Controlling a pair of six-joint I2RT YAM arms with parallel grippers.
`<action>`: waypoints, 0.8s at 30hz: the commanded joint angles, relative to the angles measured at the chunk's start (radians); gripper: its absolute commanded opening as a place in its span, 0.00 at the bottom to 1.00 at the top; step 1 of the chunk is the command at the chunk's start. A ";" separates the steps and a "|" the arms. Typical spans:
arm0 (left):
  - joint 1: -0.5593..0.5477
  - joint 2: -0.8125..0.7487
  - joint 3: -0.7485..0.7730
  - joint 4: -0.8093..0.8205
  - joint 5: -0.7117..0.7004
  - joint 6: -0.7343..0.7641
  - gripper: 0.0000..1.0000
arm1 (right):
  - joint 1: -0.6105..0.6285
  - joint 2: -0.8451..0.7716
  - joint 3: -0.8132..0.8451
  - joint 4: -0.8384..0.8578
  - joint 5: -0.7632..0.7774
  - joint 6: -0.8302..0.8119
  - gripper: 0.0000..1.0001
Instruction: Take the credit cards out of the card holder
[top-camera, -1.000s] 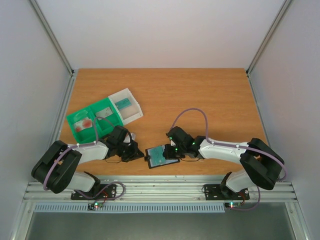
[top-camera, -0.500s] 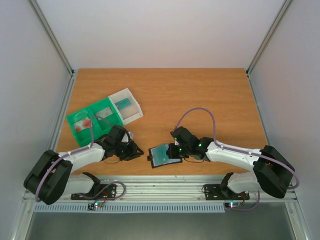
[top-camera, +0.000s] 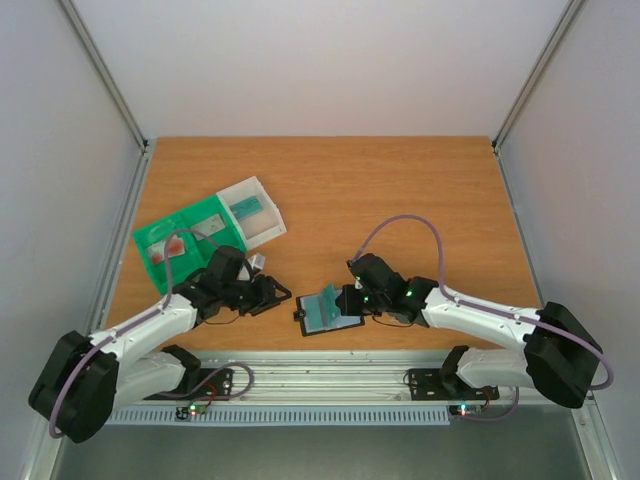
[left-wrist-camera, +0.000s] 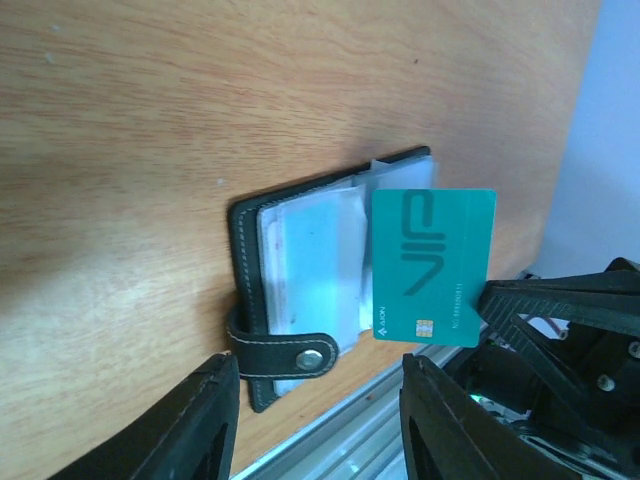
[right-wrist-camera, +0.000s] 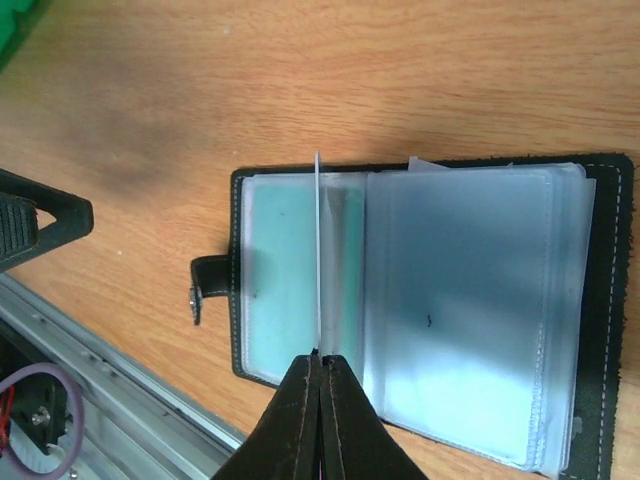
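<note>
The right fingers (right-wrist-camera: 298, 415) pinch a teal card (left-wrist-camera: 432, 265), seen edge-on from that wrist; the left fingers (left-wrist-camera: 200, 425) gape empty, left of the card holder (left-wrist-camera: 243, 270).

**A robot test cell in a laboratory.**
Plain white walls (top-camera: 320, 60) framed by aluminium struts (top-camera: 105, 75) enclose a wood-grain table (top-camera: 400, 190). The left arm (top-camera: 150, 320) and right arm (top-camera: 490, 320), both white and black, are bolted to a slotted metal rail (top-camera: 330, 380) at the near edge, with a purple cable (top-camera: 410, 222) looping exposed.
</note>
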 joint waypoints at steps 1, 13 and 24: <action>-0.004 -0.046 0.010 0.068 0.041 -0.040 0.48 | -0.004 -0.050 0.000 -0.009 0.017 0.029 0.01; -0.006 -0.171 -0.062 0.299 0.091 -0.235 0.68 | -0.004 -0.205 0.025 0.011 -0.024 0.141 0.01; -0.008 -0.220 -0.087 0.501 0.098 -0.356 0.57 | -0.004 -0.280 0.027 0.212 -0.161 0.291 0.01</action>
